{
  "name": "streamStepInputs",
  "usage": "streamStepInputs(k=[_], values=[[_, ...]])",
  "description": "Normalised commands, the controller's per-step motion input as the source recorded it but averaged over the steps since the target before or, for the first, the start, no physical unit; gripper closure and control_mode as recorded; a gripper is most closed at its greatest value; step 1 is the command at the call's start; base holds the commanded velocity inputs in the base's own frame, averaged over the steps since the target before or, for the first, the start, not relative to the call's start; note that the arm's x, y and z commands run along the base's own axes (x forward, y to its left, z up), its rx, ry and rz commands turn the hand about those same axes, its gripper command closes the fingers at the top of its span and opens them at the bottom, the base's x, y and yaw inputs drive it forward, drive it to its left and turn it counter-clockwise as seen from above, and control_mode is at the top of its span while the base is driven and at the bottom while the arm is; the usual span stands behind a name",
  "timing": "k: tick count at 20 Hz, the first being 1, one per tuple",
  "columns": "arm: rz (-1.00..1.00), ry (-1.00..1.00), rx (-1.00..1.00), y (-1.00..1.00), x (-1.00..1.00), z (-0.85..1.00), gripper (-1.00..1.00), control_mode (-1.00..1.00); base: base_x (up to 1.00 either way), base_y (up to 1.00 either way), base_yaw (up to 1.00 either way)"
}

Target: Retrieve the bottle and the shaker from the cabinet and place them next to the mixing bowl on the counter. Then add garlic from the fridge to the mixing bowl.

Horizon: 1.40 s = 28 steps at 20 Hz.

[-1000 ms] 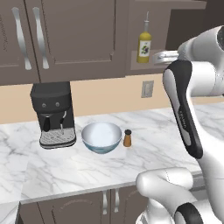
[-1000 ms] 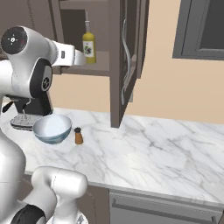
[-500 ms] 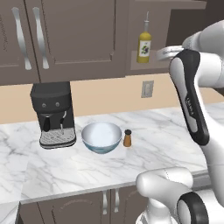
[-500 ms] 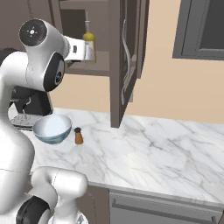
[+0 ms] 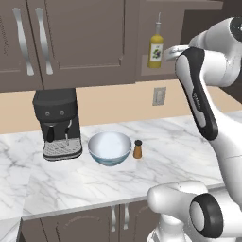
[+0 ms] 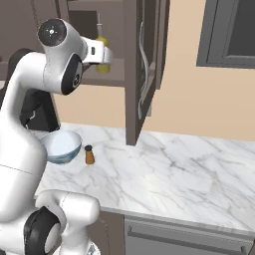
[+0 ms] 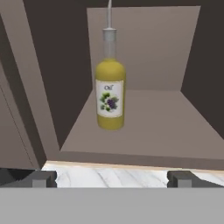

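The bottle (image 7: 110,96) of yellow liquid stands upright on the floor of the open cabinet (image 7: 148,127), a little left of centre. My gripper (image 7: 112,179) is open in front of the shelf edge, short of the bottle, with nothing between its fingertips (image 7: 43,178). From the left base view the gripper (image 5: 171,51) is level with the bottle (image 5: 156,47), just to its right. In the right base view the hand covers part of the bottle (image 6: 99,30). On the counter (image 5: 179,142) the shaker (image 5: 137,149) stands close beside the mixing bowl (image 5: 109,147), on its right.
A black coffee machine (image 5: 56,123) stands left of the bowl. The cabinet's open door (image 6: 142,64) juts out over the counter (image 6: 174,164), right of the shelf. Closed cupboards with silver handles (image 5: 42,40) hang to the left. A wall outlet (image 5: 159,96) sits below the cabinet.
The arm has lifted, bringing the hand up and nearer to the bottle at the cabinet opening. Bottle, shaker and bowl have not moved.
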Motion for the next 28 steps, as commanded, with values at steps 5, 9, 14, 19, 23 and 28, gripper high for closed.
streamStepInputs(k=[5,9,14,19,23,28], values=[[0.0,0.0,0.0,0.01,0.43,-0.08,-1.0,-1.0,0.0,0.0,0.0],[0.0,0.01,0.0,0.01,0.5,-0.21,-1.0,-1.0,0.0,0.0,0.0],[0.0,0.0,0.0,0.01,0.39,-0.05,-1.0,-1.0,0.0,0.0,0.0],[0.03,0.01,0.0,0.05,0.39,0.0,-1.0,-1.0,0.0,0.0,0.0],[0.06,0.01,0.0,0.0,0.4,0.0,-1.0,-1.0,0.0,0.0,0.0],[0.06,0.03,0.0,0.0,0.34,-0.01,-1.0,-1.0,0.0,0.0,0.0]])
